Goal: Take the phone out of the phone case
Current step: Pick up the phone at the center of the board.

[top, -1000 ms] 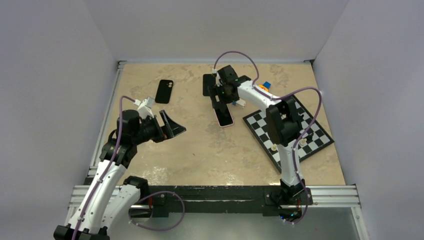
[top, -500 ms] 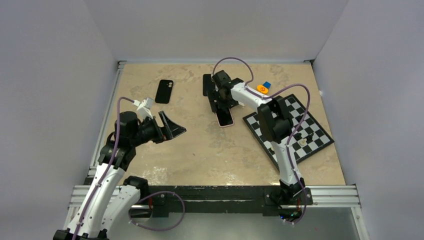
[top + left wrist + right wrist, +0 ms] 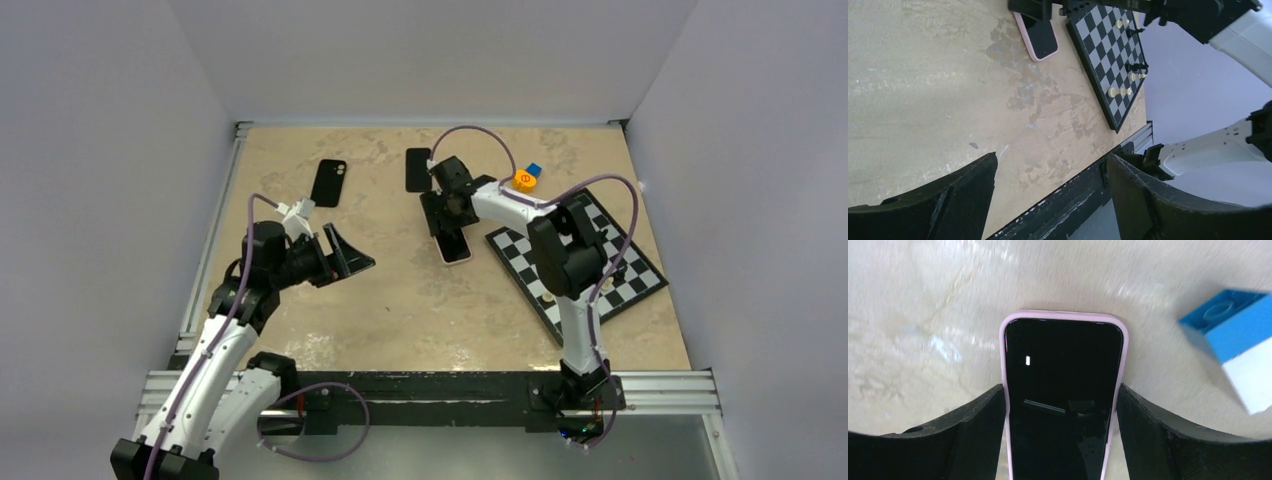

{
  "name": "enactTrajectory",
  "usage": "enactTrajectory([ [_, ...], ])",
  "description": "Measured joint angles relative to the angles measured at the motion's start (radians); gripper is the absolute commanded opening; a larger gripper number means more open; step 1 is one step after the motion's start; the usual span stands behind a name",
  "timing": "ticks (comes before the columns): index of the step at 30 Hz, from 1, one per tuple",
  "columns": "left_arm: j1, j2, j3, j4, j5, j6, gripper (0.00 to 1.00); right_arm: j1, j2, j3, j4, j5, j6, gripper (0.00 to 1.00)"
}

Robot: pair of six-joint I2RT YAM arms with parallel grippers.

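The phone in its pink case (image 3: 455, 247) lies screen up on the tan table, left of the chessboard. My right gripper (image 3: 446, 212) is shut on it. In the right wrist view the two black fingers (image 3: 973, 415) press both long sides of the pink case (image 3: 1064, 316) around the dark screen (image 3: 1063, 370). The phone also shows in the left wrist view (image 3: 1040, 37). My left gripper (image 3: 350, 258) is open and empty, held above the table's left half, well apart from the phone. Its jaws stand wide in the left wrist view (image 3: 1050, 157).
A black phone-shaped item (image 3: 329, 182) lies at the back left. Another black one (image 3: 417, 170) lies behind my right gripper. A chessboard (image 3: 590, 262) with a few pieces lies at the right. Orange and blue blocks (image 3: 525, 178) sit behind it. A blue brick (image 3: 1233, 340) is close to the phone's end.
My right gripper has shifted slightly toward the near side with the phone, which now sits a little nearer. My left arm has barely moved.
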Motion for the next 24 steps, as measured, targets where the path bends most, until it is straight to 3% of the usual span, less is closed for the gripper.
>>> enactTrajectory([
  [8, -0.007, -0.027, -0.129, 0.084, 0.014, -0.081, 0.79, 0.023, -0.169, -0.272, 0.158, -0.056, -0.027, 0.0],
  [18, -0.025, 0.114, -0.21, 0.325, 0.046, -0.225, 0.78, 0.025, -0.353, -0.55, 0.374, -0.192, -0.021, 0.0],
  [24, -0.087, 0.305, -0.215, 0.517, 0.053, -0.316, 0.64, 0.072, -0.462, -0.656, 0.475, -0.254, 0.014, 0.0],
])
